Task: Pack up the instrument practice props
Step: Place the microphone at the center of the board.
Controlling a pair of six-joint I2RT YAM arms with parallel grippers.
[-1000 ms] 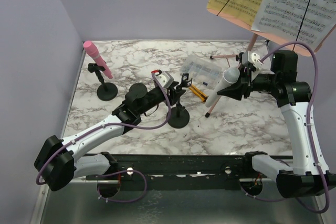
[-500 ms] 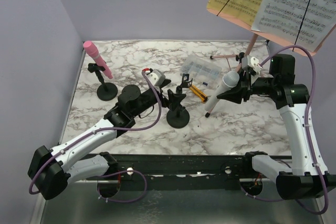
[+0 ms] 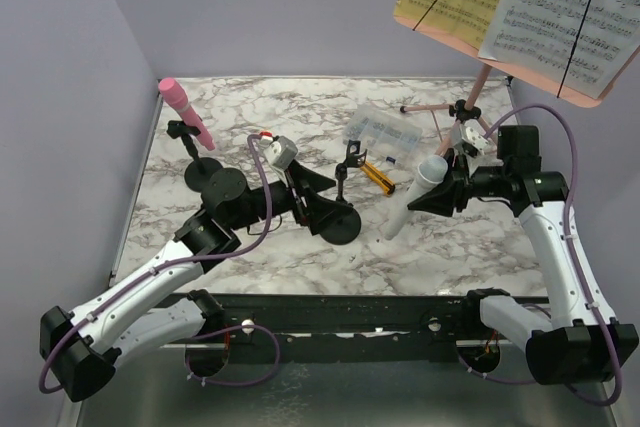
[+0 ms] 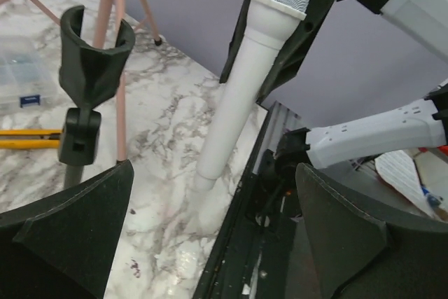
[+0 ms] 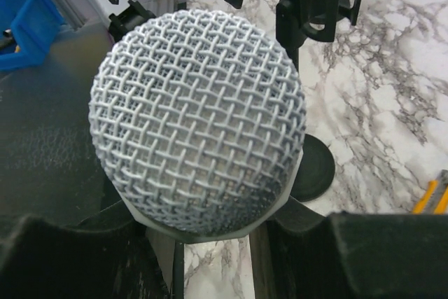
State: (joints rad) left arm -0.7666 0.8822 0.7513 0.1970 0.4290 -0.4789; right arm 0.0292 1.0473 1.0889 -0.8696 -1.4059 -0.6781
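Right fingers: your right gripper [image 3: 428,190] is closed around the white microphone [image 3: 408,205], gripping just under its mesh head.
Left fingers: your left gripper [image 3: 322,202] is spread wide and holds nothing.
White microphone: it is in the centre-right of the top view. It is tilted, with the head up to the right and the tail down to the left, toward the table [image 3: 480,247]. I cannot tell if the tail touches the marble.
Empty holder: the empty holder [image 3: 342,219] stands upright in the centre of the top view, just beside the left gripper.
Other props: the pink microphone [image 3: 185,112] sits in the second holder [image 3: 205,172] at the upper left. The music rack [image 3: 470,112] with the sheet-music pages [image 3: 540,7] is at the upper right.
Step, as I judge: you are holding the white microphone up, and the left gripper is ready for its tail.
How to do it well: hold the microphone up until the left gripper has closed on its tail, then release. This way it will not fall.
Risk: the tail is near the empty holder, so keep them apart.
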